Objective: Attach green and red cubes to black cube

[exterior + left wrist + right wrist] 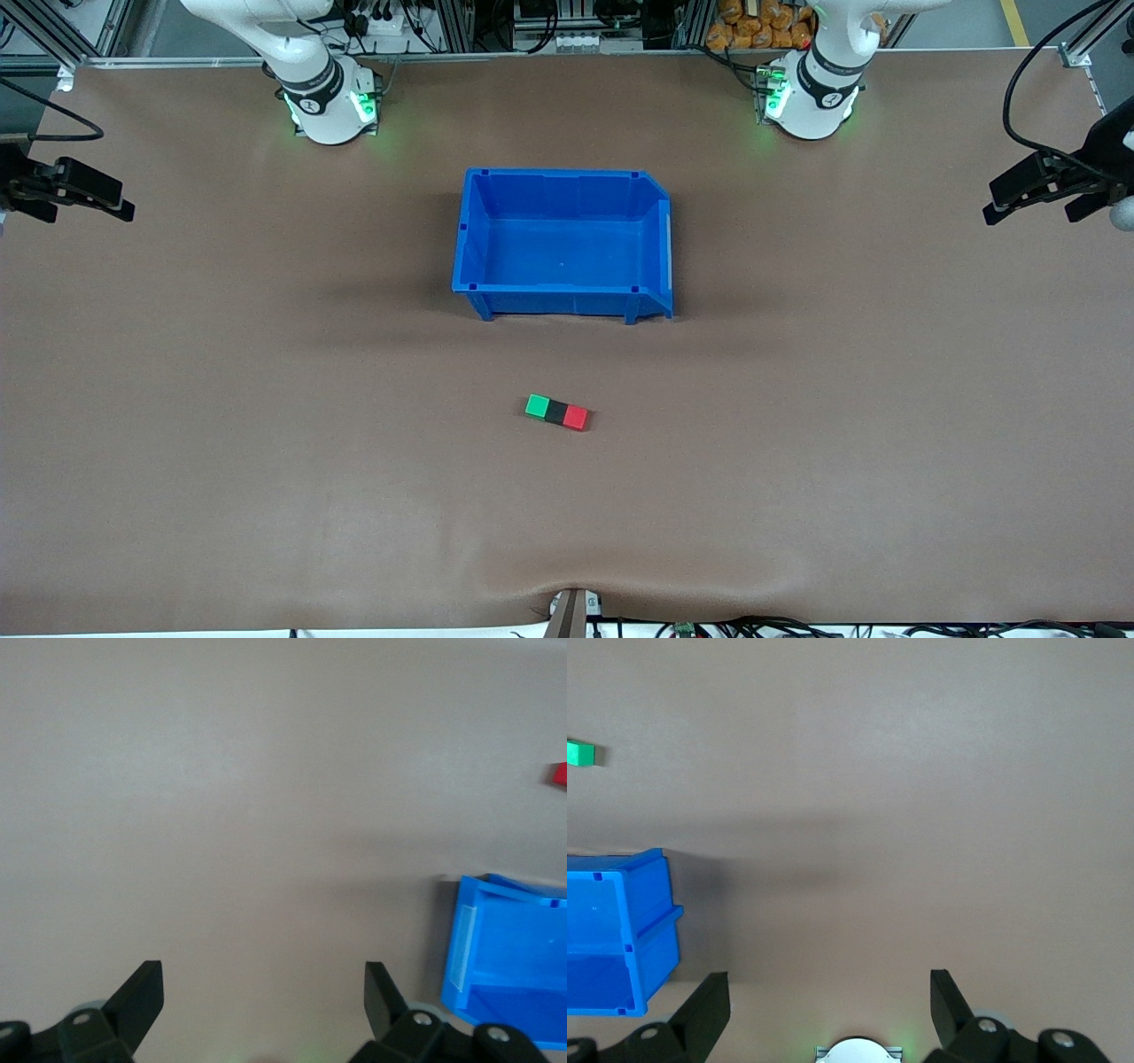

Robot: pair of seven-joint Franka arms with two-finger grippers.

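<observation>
The green cube [537, 406], the black cube [556, 411] and the red cube [576, 417] lie joined in one row on the brown table, nearer to the front camera than the blue bin [477, 232]. My left gripper [1019, 199] is open and empty, up over the left arm's end of the table. My right gripper [111, 202] is open and empty over the right arm's end. The left wrist view shows its open gripper [263, 992] and the red cube [560, 773]. The right wrist view shows its open gripper [830, 997] and the green cube [580, 753].
The blue bin stands empty in the middle of the table, between the arm bases and the cubes; it also shows in the left wrist view [509, 961] and the right wrist view [620, 935]. A clamp [571, 611] sits at the table's near edge.
</observation>
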